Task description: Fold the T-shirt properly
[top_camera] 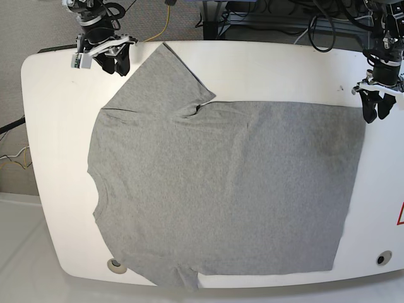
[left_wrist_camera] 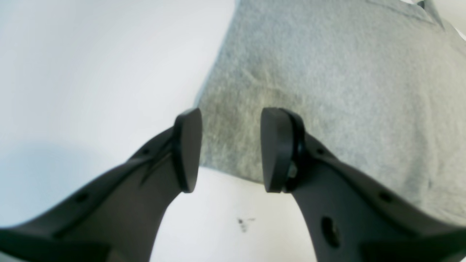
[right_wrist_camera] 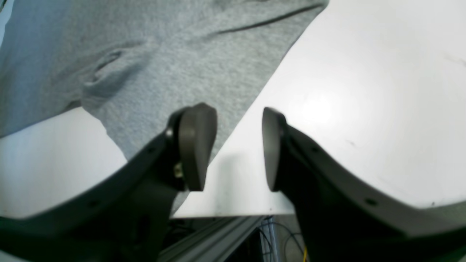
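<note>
The large heather-grey short-sleeved cotton T-shirt [top_camera: 221, 189] lies spread flat on the white rounded worktop [top_camera: 57, 158], plain side up, and covers most of it; its neck end points toward the left side of the base view and its hem toward the right side; one sleeve reaches to the far edge of the worktop, the other sleeve lies at the near edge; some small wrinkles show near the far sleeve; the left gripper [left_wrist_camera: 231, 149] hangs above the far corner of the hem, with its dark fingers [left_wrist_camera: 187, 149] apart and nothing between them, and one finger is over the grey cloth; the right gripper [right_wrist_camera: 238, 147] hangs just beside the tip of the far sleeve, near the edge of the worktop; its fingers [right_wrist_camera: 196, 145] also stand apart and hold nothing; below this edge an aluminium frame bar [right_wrist_camera: 214, 236] and some cables are visible
</note>
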Controlling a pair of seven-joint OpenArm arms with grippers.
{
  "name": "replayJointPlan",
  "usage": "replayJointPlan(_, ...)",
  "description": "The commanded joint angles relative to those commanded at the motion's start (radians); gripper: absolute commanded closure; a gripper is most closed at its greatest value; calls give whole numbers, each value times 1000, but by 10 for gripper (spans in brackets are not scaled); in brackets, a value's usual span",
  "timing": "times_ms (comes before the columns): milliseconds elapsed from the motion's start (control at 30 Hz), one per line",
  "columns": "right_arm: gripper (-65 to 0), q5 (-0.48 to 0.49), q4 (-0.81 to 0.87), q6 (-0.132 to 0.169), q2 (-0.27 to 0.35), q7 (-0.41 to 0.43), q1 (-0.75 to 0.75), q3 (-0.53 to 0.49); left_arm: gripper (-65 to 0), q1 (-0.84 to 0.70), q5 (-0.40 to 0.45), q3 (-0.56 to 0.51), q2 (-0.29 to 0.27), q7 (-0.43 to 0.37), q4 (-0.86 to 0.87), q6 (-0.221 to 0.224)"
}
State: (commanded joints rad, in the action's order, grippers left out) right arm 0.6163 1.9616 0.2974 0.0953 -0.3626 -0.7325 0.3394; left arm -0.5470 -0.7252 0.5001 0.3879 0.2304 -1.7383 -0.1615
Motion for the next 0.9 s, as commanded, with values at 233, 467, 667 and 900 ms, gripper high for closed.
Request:
replayJointPlan(233,-322,5,2,18,-10,-5,-8,3,-268,-8,-4,-8,5,31,-17,-4)
replayJointPlan(467,-368,6,-2,32,-13,-7,-5,0,-261,-5,-5,-11,7,50,-22,-12)
replayJointPlan(667,-333,4,-20,33,-5,-26,15,-7,-255,28,-1,-3,-11,101,-11,-31)
replayJointPlan(900,-350,-22,-37,27,-10,-41,22,-40,-239,38,-9,9,-26,138,-8,-27)
